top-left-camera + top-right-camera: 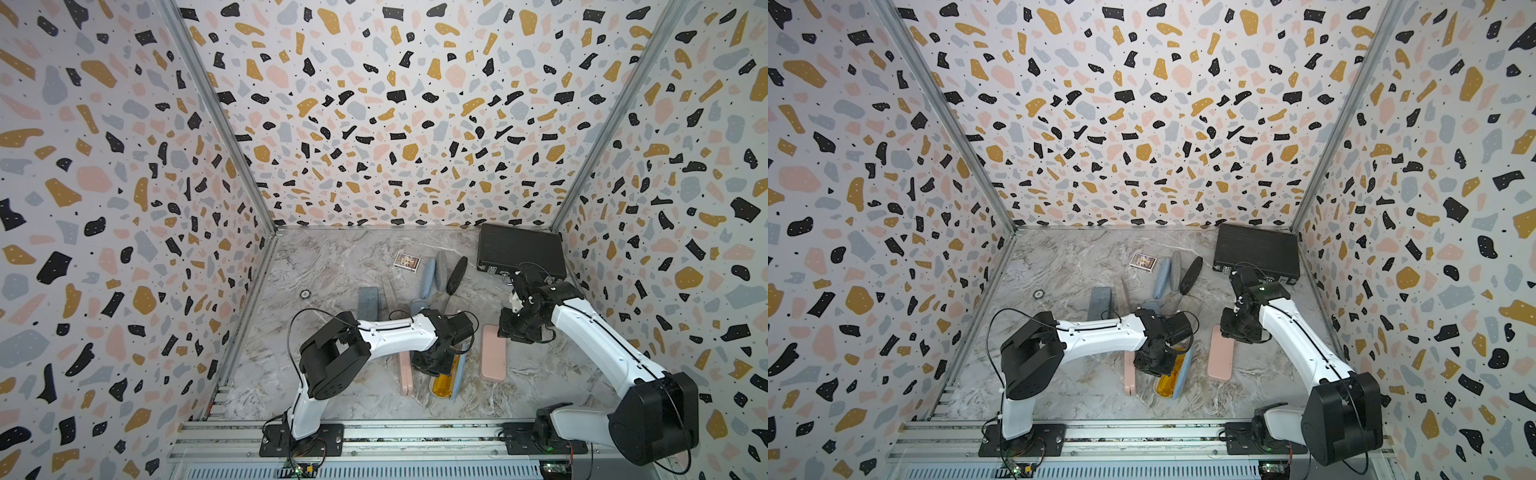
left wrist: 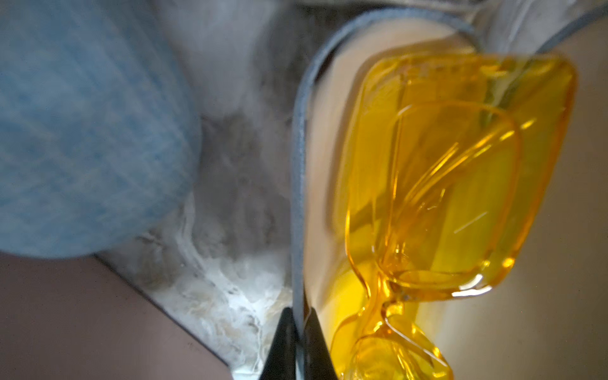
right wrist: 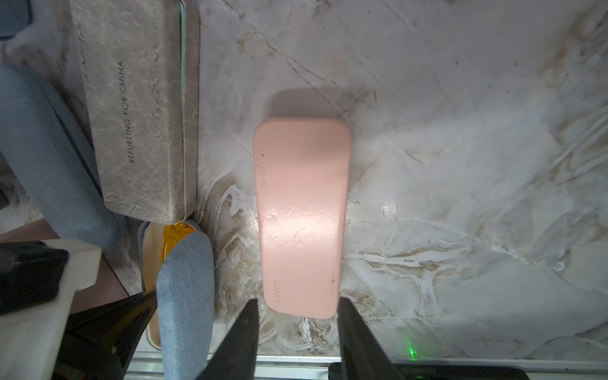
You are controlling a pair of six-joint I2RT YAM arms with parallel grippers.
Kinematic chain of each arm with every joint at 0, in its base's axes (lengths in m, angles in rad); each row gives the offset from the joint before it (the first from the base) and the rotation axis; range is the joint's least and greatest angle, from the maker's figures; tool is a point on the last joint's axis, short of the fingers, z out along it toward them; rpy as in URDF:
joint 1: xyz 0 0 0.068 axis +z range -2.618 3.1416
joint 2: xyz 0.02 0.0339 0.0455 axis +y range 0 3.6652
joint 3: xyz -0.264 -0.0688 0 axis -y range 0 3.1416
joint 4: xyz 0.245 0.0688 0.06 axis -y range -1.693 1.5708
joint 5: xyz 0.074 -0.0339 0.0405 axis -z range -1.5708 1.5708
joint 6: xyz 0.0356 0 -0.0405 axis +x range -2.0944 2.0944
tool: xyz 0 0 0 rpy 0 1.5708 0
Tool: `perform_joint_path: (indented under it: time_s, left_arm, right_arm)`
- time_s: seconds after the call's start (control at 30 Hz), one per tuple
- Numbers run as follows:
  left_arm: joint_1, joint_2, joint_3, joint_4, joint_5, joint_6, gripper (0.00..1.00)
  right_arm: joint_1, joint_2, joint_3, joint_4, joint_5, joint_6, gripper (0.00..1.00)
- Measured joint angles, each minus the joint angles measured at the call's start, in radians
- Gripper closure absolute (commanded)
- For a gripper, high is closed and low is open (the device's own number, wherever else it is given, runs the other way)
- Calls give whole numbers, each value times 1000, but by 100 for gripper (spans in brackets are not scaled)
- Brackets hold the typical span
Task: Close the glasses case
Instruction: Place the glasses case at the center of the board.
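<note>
Top views both show a grey marble-patterned tabletop [image 1: 332,257] closed in by terrazzo-print walls [image 1: 374,104]. In its back right corner lies a black ribbed hard-shell carrying case [image 1: 519,249]. Two white-and-black arms reach in from the front: the left arm [image 1: 399,332] bends across the middle, and the right arm [image 1: 602,340] comes in along the right side.

The denim-blue glasses case [image 1: 459,370] lies open at the front middle of the table, between two pink cases. A flat, closed, rounded pink case [image 1: 493,353] is near it on the right, and a second pink case [image 1: 405,378] is just beside it on the left. The left gripper [image 2: 298,312] is pinched together on the open case's grey-blue rim [image 2: 297,164], next to its beige lining [image 2: 320,164].

The right gripper [image 3: 297,301] is well above the flat pink case, jaws apart.

Transparent yellow plastic glasses [image 2: 444,181] rest inside the open case. In the right wrist view a stone-grey box case [image 3: 138,115] printed "REFUELING FOR CHINA" lies near the open case's end.

Further back lie a light blue case [image 1: 428,276], a grey case [image 1: 440,266] and a black oval case [image 1: 456,276]. Near them are a grey-blue rectangular case [image 1: 369,301], a small printed card box [image 1: 406,262] and a tiny round disc [image 1: 305,294].
</note>
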Motion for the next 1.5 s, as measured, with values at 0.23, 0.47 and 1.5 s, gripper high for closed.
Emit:
perform_joint_path:
  time_s: [0.23,0.47,1.5]
  left_arm:
    - [6,46,75,-3,-21,-37,92]
    - [10,79,105,-14,-47,-92,90]
    - [11,47,85,-130,-198,-200,49]
  right_arm:
    - [-3,0,0,-1,0,-8,58]
    - [-4,-1,0,-13,0,-15,58]
    - [-4,-85,-21,-29,-24,-19,56]
